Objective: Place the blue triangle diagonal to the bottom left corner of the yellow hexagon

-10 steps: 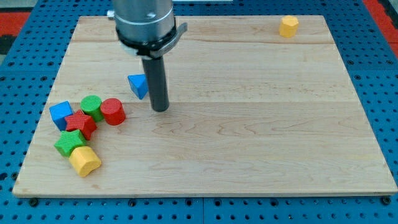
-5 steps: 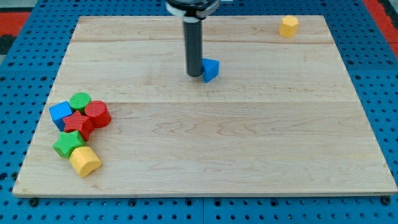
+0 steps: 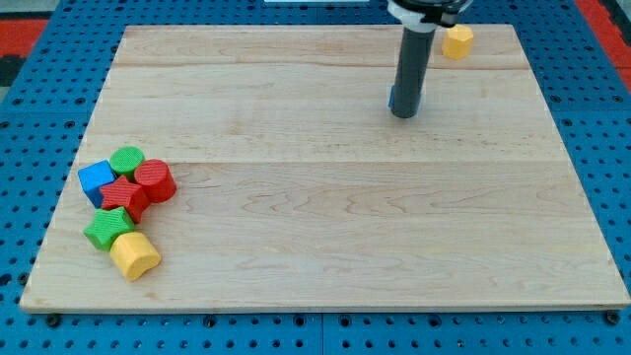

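Note:
The yellow hexagon (image 3: pixel 457 41) sits near the board's top right corner. The blue triangle (image 3: pixel 392 98) is almost wholly hidden behind my rod; only a thin blue sliver shows at the rod's left edge. My tip (image 3: pixel 404 114) rests on the board right against that sliver, below and to the left of the yellow hexagon.
A cluster sits at the board's left: a blue block (image 3: pixel 96 181), a green cylinder (image 3: pixel 126 160), a red cylinder (image 3: pixel 155 181), a red star (image 3: pixel 124 195), a green star (image 3: pixel 108 227) and a yellow block (image 3: pixel 134 254). The wooden board (image 3: pixel 325 237) lies on a blue pegboard.
My tip has moved right and slightly up across the board, pushing the blue triangle from left of centre to near the yellow hexagon. The red and green cylinders shifted slightly left early on.

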